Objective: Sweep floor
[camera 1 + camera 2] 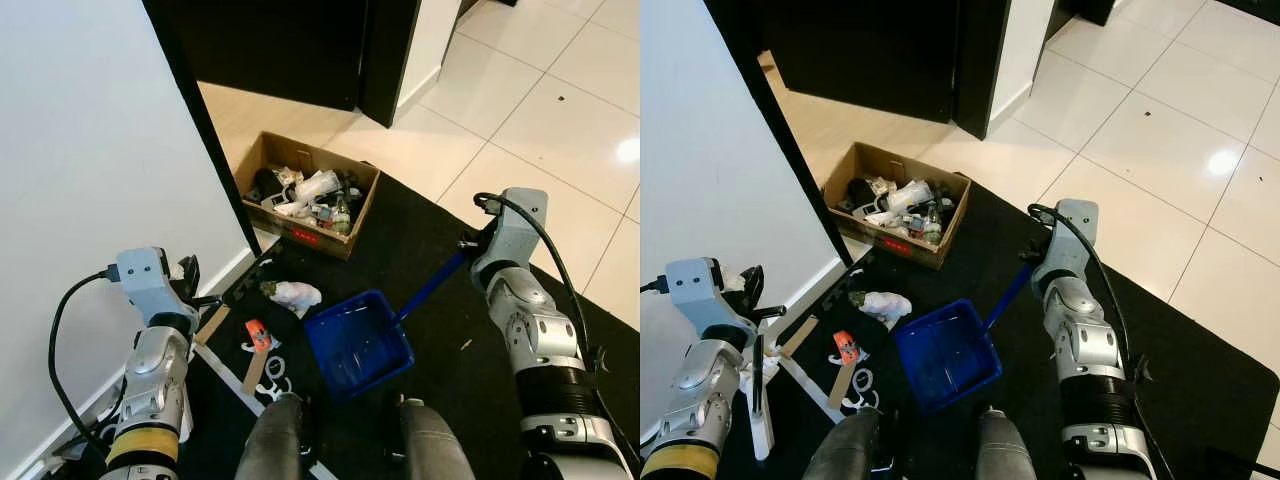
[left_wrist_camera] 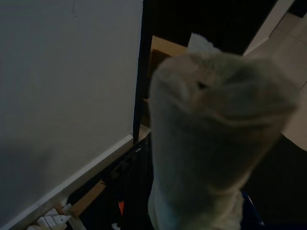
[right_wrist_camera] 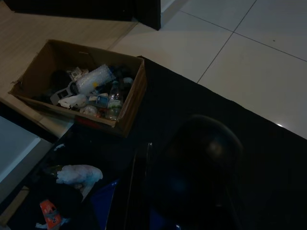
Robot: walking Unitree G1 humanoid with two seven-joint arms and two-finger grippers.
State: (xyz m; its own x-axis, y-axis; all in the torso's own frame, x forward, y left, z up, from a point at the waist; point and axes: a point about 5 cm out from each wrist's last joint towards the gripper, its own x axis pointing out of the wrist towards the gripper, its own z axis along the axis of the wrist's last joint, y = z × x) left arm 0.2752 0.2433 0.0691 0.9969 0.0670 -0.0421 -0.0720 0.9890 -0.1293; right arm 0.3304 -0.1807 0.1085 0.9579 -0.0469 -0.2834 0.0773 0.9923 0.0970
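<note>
A blue dustpan (image 1: pixel 357 345) sits on the black rug (image 1: pixel 420 215), its mouth facing the litter. My right gripper (image 1: pixel 468 245) is shut on the end of its long blue handle (image 1: pixel 428 285). The litter lies left of the pan: a crumpled white wad (image 1: pixel 297 295), a small orange piece (image 1: pixel 258 335) and a wooden strip (image 1: pixel 254 373). My left gripper (image 1: pixel 748 290) is by the white wall, shut on a thin black broom stick (image 1: pixel 758 372) that drops to a white base. White cloth (image 2: pixel 216 134) wrapped at the grip blocks most of the left wrist view.
An open cardboard box (image 1: pixel 352 228) full of bottles and rubbish stands at the rug's far edge. The white wall (image 1: pixel 100 150) and a black door frame (image 1: pixel 205 130) close the left. Pale floor tiles (image 1: pixel 560 130) spread out to the right. My legs (image 1: pixel 272 440) show at the bottom.
</note>
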